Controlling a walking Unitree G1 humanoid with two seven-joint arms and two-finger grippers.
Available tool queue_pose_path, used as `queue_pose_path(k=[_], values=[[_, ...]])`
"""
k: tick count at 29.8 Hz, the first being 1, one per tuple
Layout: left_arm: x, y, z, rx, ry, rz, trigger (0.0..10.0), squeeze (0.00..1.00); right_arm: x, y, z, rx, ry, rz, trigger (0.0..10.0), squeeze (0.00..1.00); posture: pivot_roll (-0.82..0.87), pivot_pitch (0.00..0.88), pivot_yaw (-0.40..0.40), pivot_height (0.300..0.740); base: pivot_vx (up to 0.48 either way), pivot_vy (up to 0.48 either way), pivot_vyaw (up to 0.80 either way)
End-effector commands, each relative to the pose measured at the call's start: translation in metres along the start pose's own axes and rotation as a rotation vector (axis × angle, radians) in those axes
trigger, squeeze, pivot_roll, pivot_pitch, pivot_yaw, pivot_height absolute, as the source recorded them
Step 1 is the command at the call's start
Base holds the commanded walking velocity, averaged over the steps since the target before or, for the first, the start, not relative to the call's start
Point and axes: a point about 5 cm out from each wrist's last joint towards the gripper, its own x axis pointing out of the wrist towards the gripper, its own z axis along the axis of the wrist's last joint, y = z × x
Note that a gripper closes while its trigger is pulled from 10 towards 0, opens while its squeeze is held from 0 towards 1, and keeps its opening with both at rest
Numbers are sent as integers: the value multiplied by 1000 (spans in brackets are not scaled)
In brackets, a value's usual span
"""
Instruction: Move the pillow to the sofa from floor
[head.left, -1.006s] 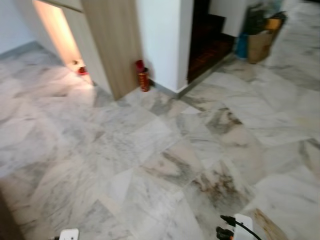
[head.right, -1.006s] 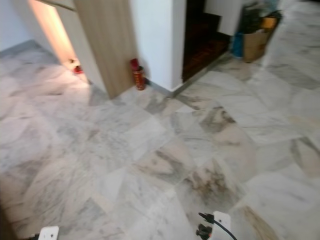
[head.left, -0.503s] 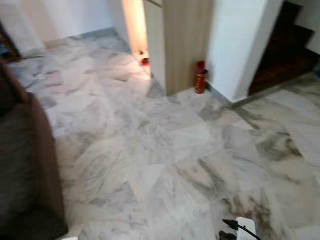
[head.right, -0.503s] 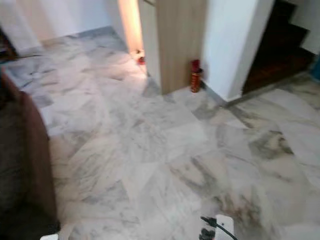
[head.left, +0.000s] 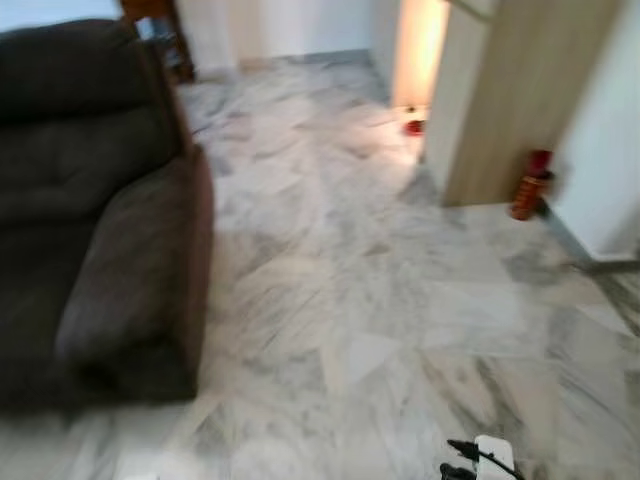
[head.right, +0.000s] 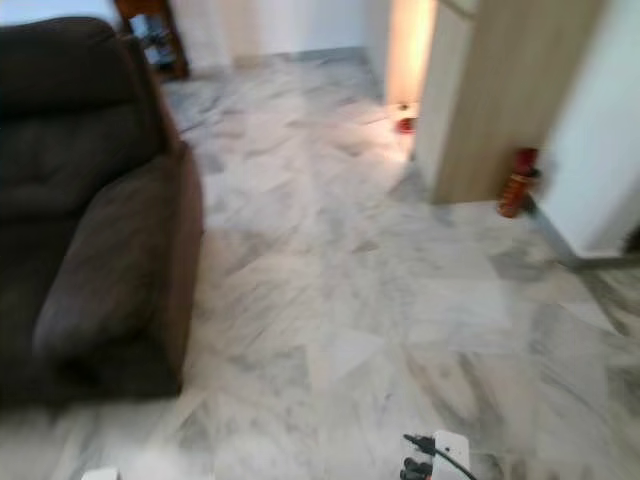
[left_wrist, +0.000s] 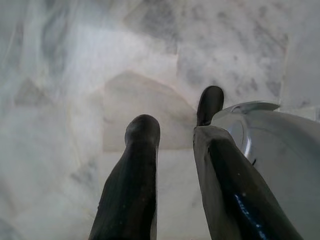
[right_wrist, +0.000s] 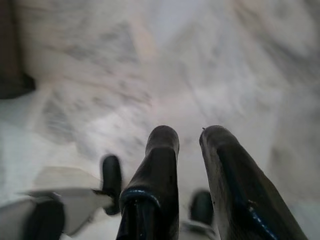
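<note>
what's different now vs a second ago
The camera has swung to the robot's left: the dark sofa has come into view, and the red canister by the wooden panel now sits far right. Nothing on the floor moved. Both tools still hang low, holding nothing.

I can read no text, label, brand, number or sign anywhere before me. The small red cylindrical canister (head.left: 529, 185) standing at about two o'clock beside the pale wooden panel (head.left: 520, 100) is too blurred for any lettering to be made out.
</note>
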Motion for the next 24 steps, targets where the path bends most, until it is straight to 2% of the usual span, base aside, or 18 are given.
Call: queue_pose_path(k=[1, 14, 18, 22, 24], values=[[-1, 3, -6, -13, 23, 16, 10000, 0, -2, -2, -10, 16, 27, -7, 10000, 0, 55, 132, 30, 740, 0, 0, 800], [-1, 6, -5, -1, 26, 21, 10000, 0, -1, 1, -10, 35, 24, -6, 10000, 0, 83, 144, 36, 740, 0, 0, 800], [-2, 9, -3, 7, 23, 26, 10000, 0, 0, 5, -9, 91, -1, -12, 10000, 0, 108, 164, 52, 740, 0, 0, 0], [-2, 10, -4, -1, 27, 33, 10000, 0, -1, 4, -11, 109, -1, -17, 10000, 0, 130, 161, 43, 740, 0, 0, 0], [-2, 10, -6, -4, 29, 34, 10000, 0, -1, 3, -13, 104, 12, -23, 10000, 0, 128, 172, 34, 740, 0, 381, 0]])
